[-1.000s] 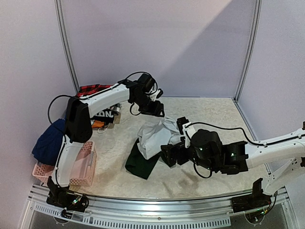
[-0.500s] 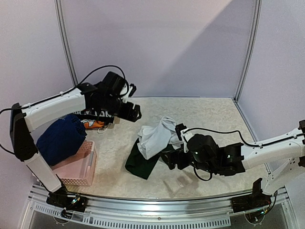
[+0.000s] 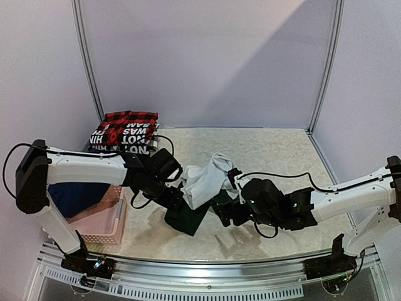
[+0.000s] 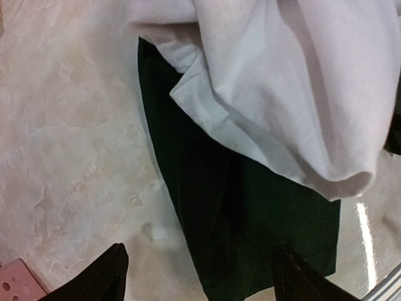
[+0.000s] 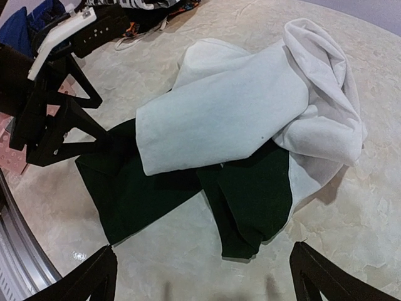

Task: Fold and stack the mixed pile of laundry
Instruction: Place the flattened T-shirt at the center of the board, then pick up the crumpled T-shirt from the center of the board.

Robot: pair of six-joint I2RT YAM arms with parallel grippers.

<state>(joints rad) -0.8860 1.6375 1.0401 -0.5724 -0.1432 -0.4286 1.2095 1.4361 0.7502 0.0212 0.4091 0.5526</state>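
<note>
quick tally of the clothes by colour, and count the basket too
red-and-black plaid shirt: 1
black-and-white printed garment: 1
navy garment: 1
white garment: 1
dark green garment: 1
pink basket: 1
total: 6

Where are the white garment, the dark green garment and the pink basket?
white garment (image 5: 219,113): right wrist view, on its broad flat middle panel.
dark green garment (image 4: 250,232): left wrist view, on the part showing below the white garment.
pink basket (image 3: 103,234): top external view, on its front lattice wall.
</note>
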